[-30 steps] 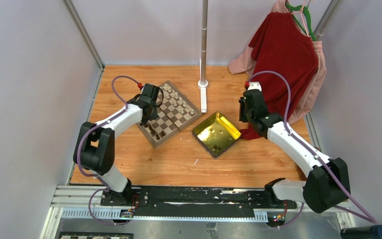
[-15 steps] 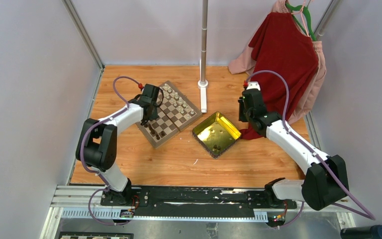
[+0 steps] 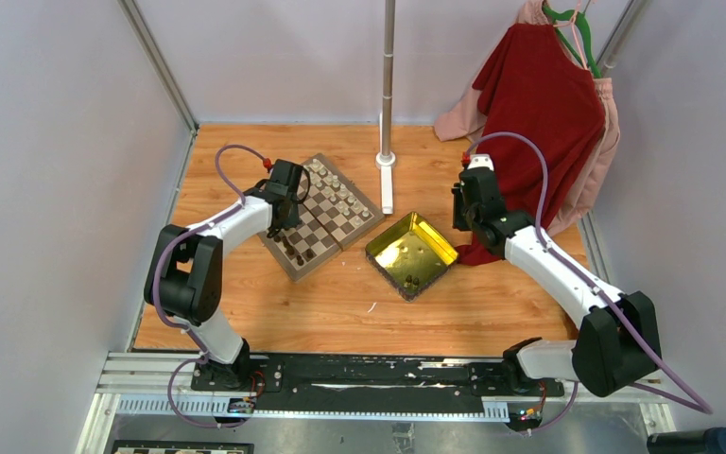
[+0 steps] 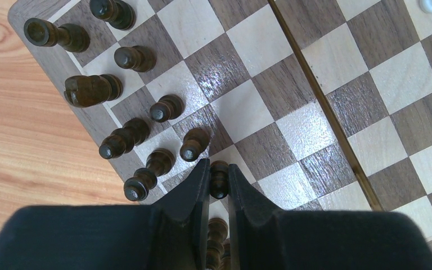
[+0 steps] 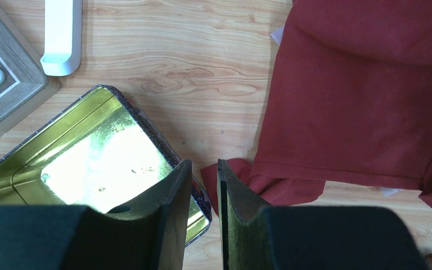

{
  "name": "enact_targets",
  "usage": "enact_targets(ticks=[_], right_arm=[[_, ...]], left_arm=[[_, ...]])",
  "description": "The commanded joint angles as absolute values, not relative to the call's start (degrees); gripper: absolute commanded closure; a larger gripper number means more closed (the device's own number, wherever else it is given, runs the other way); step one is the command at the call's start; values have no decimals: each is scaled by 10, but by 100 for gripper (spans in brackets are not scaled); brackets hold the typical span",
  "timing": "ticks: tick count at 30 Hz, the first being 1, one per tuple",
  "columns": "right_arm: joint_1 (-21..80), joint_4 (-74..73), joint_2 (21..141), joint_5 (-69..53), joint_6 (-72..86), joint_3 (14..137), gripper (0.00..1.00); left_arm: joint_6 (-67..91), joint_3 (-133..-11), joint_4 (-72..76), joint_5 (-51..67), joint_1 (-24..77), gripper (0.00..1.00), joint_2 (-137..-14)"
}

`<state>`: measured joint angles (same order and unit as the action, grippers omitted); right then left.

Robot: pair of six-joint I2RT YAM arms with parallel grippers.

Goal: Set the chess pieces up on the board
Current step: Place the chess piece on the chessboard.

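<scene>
The board (image 3: 327,223) lies left of centre, turned like a diamond. Several dark brown chess pieces (image 4: 125,138) stand along its near-left edge, and cream-white ones (image 3: 337,181) line the far edge. My left gripper (image 4: 218,169) hangs over the dark side (image 3: 280,227), shut on a dark pawn (image 4: 219,179) that stands upright just above a square (image 4: 309,129). More dark pieces show below the fingers. My right gripper (image 5: 204,169) hovers over the far-right rim of the yellow tray (image 5: 50,140), beside the red cloth. Its jaws are narrowly open with nothing between them.
The shiny yellow tray (image 3: 435,248) sits right of the board with a few dark pieces (image 3: 411,281) in its near corner. A red garment (image 3: 539,104) hangs at the back right and trails onto the floor (image 5: 365,84). A pole (image 3: 388,85) on a white base (image 5: 62,34) stands behind the board.
Both arms have shifted only slightly. The left gripper stays shut on the dark pawn over the same spot.
</scene>
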<state>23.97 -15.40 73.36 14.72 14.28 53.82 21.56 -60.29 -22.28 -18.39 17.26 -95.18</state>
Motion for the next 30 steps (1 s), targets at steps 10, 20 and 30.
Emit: enact_targets(ticks=[10,20,30], right_arm=[[233,-161,734,149,150,551,72],[233,-163,732,148,155,551,72],[234,-163,733,147,159,551,72]], left_arm=[[207,-600,-218,-187,167,85,-959],[202,-602,-222,-188,167,74,-964],[198,-607,-226,-192,166,73,-966]])
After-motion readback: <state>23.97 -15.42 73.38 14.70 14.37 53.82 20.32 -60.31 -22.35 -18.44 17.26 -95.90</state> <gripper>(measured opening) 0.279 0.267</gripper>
